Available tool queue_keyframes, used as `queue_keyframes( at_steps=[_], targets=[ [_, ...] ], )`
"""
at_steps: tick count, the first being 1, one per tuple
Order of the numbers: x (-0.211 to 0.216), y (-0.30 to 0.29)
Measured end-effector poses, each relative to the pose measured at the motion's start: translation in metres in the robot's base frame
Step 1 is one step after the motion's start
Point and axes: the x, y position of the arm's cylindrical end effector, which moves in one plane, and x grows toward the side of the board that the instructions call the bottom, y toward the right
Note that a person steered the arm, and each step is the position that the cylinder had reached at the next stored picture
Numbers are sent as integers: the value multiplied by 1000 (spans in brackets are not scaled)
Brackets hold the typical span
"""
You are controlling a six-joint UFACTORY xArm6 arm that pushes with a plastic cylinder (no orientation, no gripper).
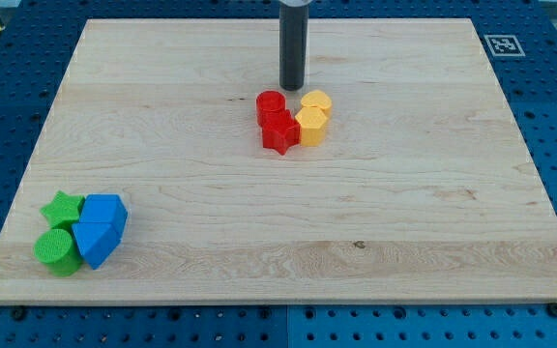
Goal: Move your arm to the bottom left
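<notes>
Camera view: my tip [292, 87] is a bare rod end holding nothing, resting on the wooden board [288, 222] far from the near left corner. It stands just behind the red cylinder [271, 103] and left of the yellow heart [315, 101]. A red star [279, 131] and yellow hexagon [309, 126] sit just nearer. At near left cluster a green star [63, 208], green cylinder [57, 249] and two blue blocks [100, 229], shapes unclear

Lab: blue pegboard bench [8, 87], fiducial tag [503, 43]
</notes>
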Motion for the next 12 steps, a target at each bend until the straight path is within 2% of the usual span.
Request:
queue_keyframes(
  at_steps=[3, 4, 6, 7, 10, 11, 12],
  targets=[
    [8, -265],
    [21, -308],
    [24, -309],
    [41, -308],
    [196, -308],
    [229, -308],
    [239, -297]
  ],
)
